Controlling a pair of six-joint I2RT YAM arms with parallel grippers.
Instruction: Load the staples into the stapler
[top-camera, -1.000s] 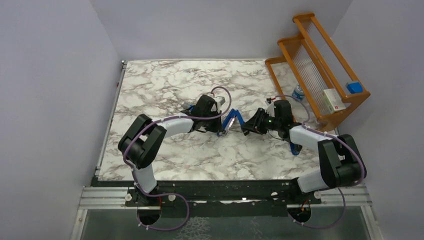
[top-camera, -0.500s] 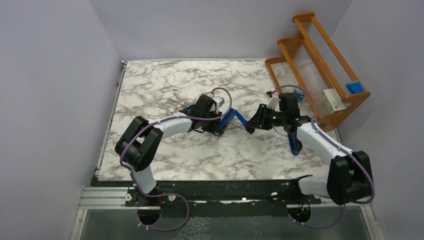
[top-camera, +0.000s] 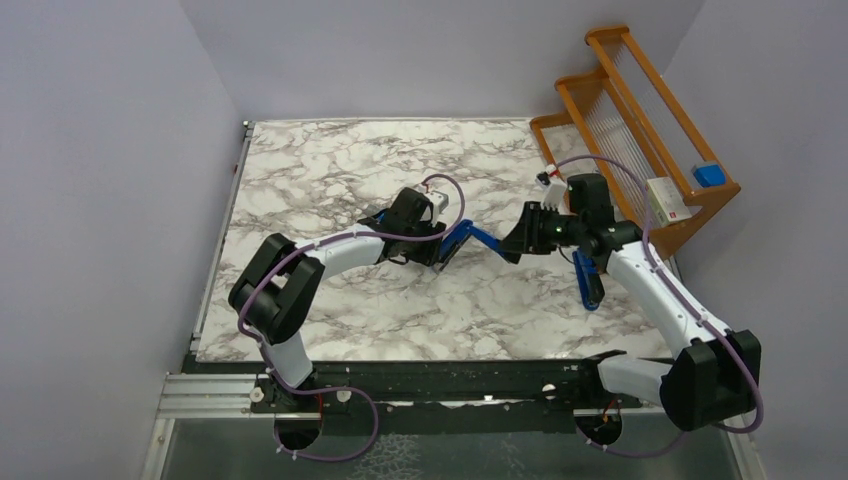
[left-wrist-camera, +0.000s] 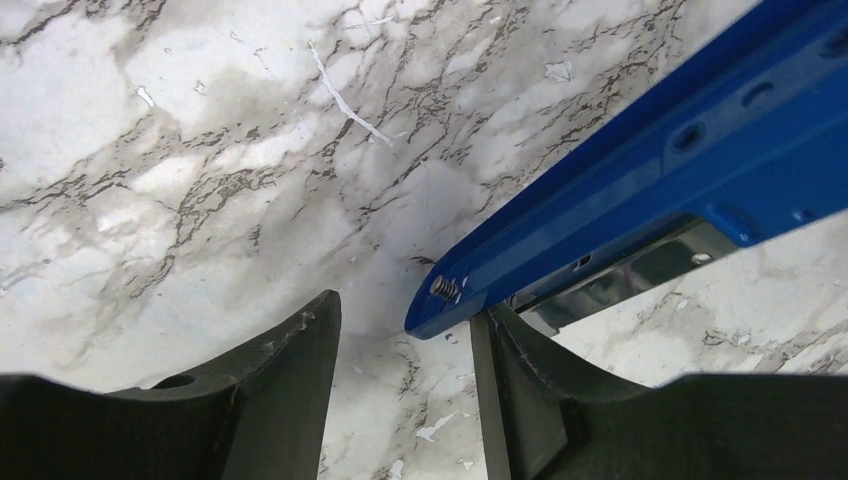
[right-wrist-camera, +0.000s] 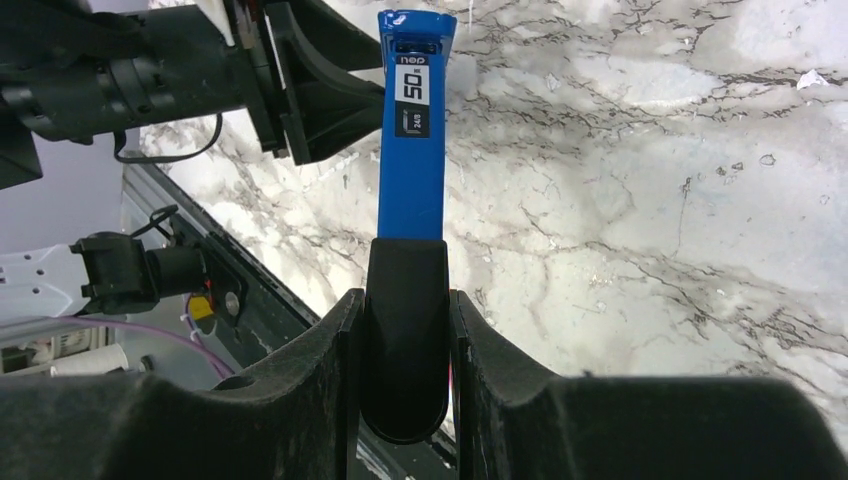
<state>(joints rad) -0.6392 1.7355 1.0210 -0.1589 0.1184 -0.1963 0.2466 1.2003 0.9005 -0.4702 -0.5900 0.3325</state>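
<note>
Two arms, each with one tool: left tool (left-wrist-camera: 405, 318), right tool (right-wrist-camera: 403, 300); one blue stapler (top-camera: 478, 237); one wooden rack (top-camera: 640, 130) far right, bearing one white box with pink-red label (top-camera: 668, 200) and one small blue block (top-camera: 708, 174); one other blue elongated item (top-camera: 590, 285), kind unclear, right on the counter (top-camera: 330, 170).

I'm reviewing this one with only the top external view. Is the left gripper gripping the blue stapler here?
Observer: No. The left wrist view shows the left gripper with its jaws apart. The stapler has its tip between them, close beside one finger.
Operator: And the right gripper?
Observer: The right wrist view shows the right gripper shut on the stapler's black end.
Operator: Any staples loaded?
Observer: The left wrist view shows a shiny metal rail exposed under the blue arm. I cannot tell whether it holds staples.
</note>
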